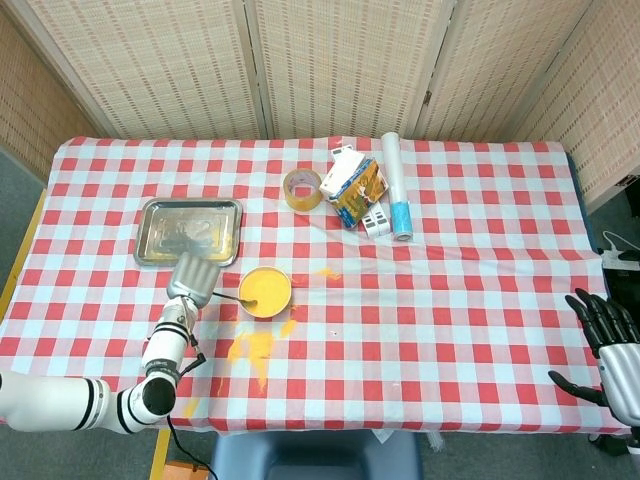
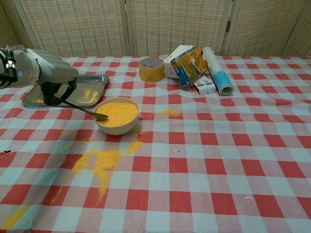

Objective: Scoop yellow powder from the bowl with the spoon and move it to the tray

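Observation:
A cream bowl (image 2: 117,116) (image 1: 265,291) full of yellow powder stands left of centre on the checked cloth. My left hand (image 2: 51,77) (image 1: 192,276) holds a metal spoon (image 2: 83,109) by its handle, just left of the bowl. The spoon's tip lies at the bowl's left rim, at the edge of the powder. Behind my left hand lies the steel tray (image 2: 90,92) (image 1: 189,231) with a little yellow dust on it. At the table's front right edge, my right hand (image 1: 610,352) stays open with spread fingers and holds nothing.
Spilled yellow powder (image 2: 99,162) streaks the cloth in front of the bowl, with a small patch (image 2: 168,112) to its right. A tape roll (image 2: 151,69), a carton (image 2: 189,64), a small white box (image 2: 205,86) and a white roll (image 2: 217,70) sit at the back.

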